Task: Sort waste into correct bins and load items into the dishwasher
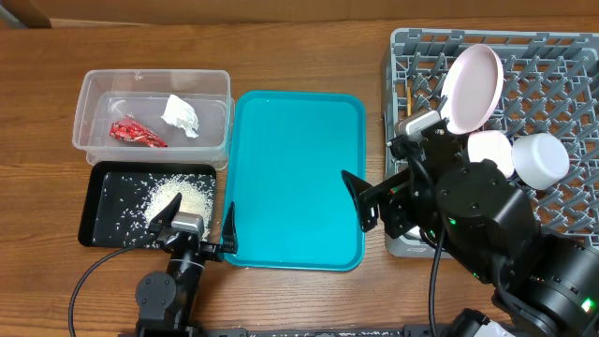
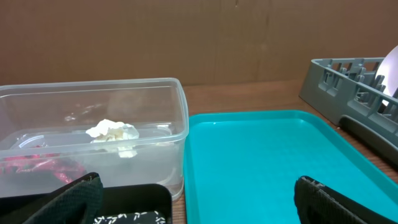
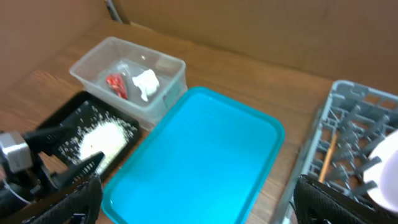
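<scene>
Wooden table [image 1: 309,295], brown cardboard wall [image 2: 186,37] behind; left pincer [image 1: 203,202] and right pincer [image 1: 354,199] released.

The counter [image 1: 299,56] is lit brightly and evenly from above, and only soft, short shadows are cast. A pale shine is seen on the teal tray [image 1: 295,178] and the clear tub [image 2: 93,118]. The right wrist view is blurred all over. In the left wrist view, the dark fingers [image 2: 74,199] are out of focus.

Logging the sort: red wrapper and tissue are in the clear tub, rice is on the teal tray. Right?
No. The red wrapper and tissue are in the clear tub, but the rice lies in the black tray, not on the teal tray, as the overhead view shows.
</scene>
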Robot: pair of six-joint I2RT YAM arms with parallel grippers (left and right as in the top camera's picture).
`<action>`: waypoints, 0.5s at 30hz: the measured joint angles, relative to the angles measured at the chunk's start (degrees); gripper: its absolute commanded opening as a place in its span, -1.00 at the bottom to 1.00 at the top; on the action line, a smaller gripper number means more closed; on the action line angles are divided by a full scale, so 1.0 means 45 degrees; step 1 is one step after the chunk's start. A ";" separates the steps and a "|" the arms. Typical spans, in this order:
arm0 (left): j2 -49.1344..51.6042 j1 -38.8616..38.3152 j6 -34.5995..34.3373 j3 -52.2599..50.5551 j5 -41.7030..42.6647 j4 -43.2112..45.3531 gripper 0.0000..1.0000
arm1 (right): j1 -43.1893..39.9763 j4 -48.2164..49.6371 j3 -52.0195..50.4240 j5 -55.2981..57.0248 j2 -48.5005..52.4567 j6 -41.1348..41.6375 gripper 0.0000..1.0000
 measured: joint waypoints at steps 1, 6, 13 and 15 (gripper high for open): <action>0.0000 0.0000 0.0000 0.0000 0.0000 0.0000 1.00 | 0.0000 -0.0170 0.0000 0.0073 0.0000 0.0024 1.00; 0.0000 0.0000 0.0000 0.0000 0.0000 0.0000 1.00 | 0.0000 -0.0918 0.0000 0.1214 -0.0379 0.0039 1.00; 0.0000 0.0000 0.0000 0.0000 0.0000 -0.0005 1.00 | -0.1593 -0.0068 -0.0194 0.2531 -0.2147 0.0039 1.00; 0.0000 0.0000 0.0000 0.0000 0.0000 0.0000 1.00 | -0.2686 0.0544 -0.0641 0.2443 -0.2943 0.0049 1.00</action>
